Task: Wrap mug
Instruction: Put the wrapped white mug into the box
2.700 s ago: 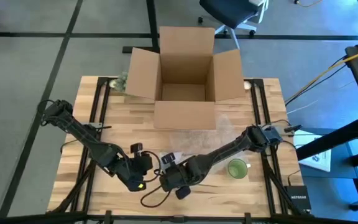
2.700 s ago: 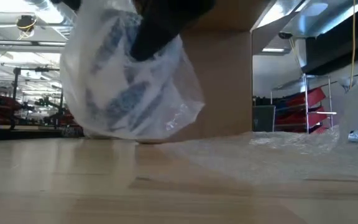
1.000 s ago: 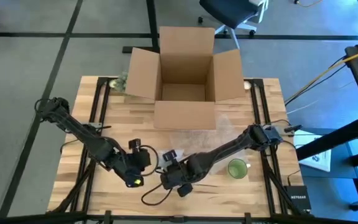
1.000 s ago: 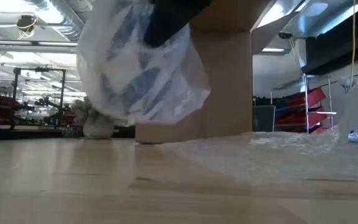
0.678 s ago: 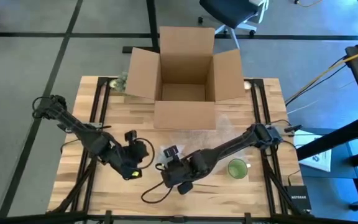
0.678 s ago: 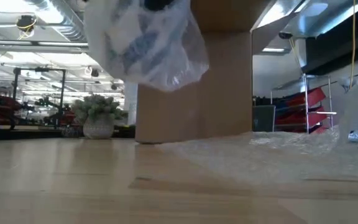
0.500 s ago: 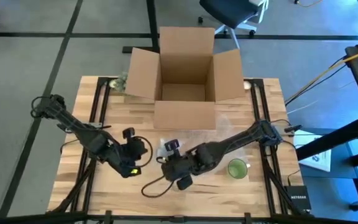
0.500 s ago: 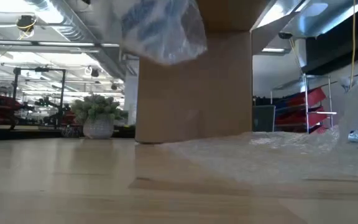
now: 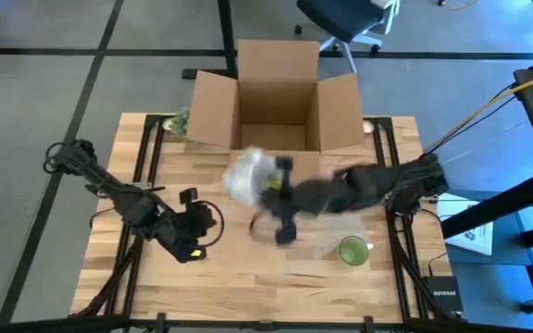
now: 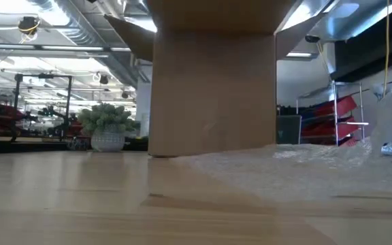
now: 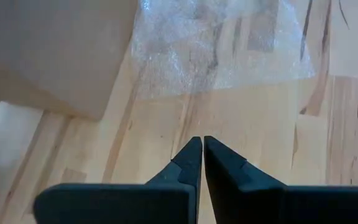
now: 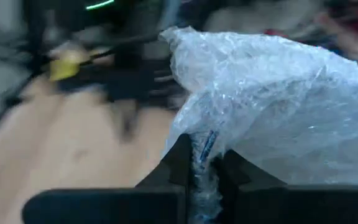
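Observation:
A bundle of clear bubble wrap [image 9: 246, 176] with something white and blue inside hangs in the air just in front of the open cardboard box [image 9: 276, 102], and my right gripper [image 9: 268, 185] is shut on it. The mug itself is hidden by the wrap. The bundle [image 12: 272, 106] fills the middle and right of the right wrist view. My left gripper [image 9: 209, 218] is shut and holds nothing, low over the bare wood at the table's left [image 11: 202, 144]. A loose sheet of bubble wrap [image 11: 216, 50] lies flat on the table ahead of it. My right gripper pinches the bunched-up wrap at one end of the bundle [image 12: 201, 165] between its two fingers. The arm reaches in roughly level from the table's right. The bundle is lifted clear of the table and stands out beyond the fingertips.
A green cup [image 9: 353, 250] stands on the table at the near right, beside the flat bubble wrap sheet [image 9: 327, 236]. The box's near flap [image 10: 213, 88] rises close behind the sheet. A small potted plant [image 10: 107, 126] shows at the far left.
My right gripper has swung up and toward the far edge with the wrapped bundle, from low over the near middle of the table to just in front of the box; the bundle has risen out of the low view. My left gripper has drawn back a little toward the left.

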Controlling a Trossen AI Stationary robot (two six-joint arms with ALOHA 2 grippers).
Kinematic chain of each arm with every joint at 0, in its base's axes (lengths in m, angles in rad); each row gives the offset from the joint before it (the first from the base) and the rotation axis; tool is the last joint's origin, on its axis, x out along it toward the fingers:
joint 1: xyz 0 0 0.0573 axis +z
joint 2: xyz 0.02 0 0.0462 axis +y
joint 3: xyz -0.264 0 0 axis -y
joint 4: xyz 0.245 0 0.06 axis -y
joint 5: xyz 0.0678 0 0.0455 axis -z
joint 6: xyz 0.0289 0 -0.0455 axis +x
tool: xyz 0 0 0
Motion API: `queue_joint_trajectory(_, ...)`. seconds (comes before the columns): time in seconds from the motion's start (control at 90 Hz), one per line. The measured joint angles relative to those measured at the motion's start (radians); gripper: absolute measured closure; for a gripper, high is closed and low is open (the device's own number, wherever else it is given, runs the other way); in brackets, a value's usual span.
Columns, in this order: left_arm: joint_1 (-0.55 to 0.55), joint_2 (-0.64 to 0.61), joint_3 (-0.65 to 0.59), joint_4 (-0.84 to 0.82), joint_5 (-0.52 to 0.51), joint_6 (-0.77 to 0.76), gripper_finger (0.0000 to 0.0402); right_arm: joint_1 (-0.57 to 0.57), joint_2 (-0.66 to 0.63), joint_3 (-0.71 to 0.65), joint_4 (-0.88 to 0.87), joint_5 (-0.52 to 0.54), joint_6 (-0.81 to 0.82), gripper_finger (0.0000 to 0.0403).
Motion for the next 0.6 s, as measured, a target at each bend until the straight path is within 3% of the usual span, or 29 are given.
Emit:
queue_joint_trajectory(0.089, 0.000, 0.000, 0.000, 0.001, 0.001, -0.003, 0.0402, -0.075, -0.036, 0.000, -0.006, 0.047, -0.008, 0.0392)
queue_joint_trajectory(0.222, 0.000, 0.000, 0.000, 0.006, 0.002, -0.009, 0.0402, -0.240, -0.056, 0.000, -0.056, 0.033, 0.013, 0.0393)
queue_joint_trajectory(0.433, 0.000, 0.000, 0.000, 0.006, 0.002, -0.012, 0.0402, -0.527, -0.017, -0.041, -0.186, -0.156, 0.133, 0.0393)
queue_joint_trajectory(0.6, 0.001, 0.000, 0.000, 0.005, 0.002, -0.031, 0.0402, -0.652, 0.013, -0.161, -0.183, -0.297, 0.181, 0.0393)
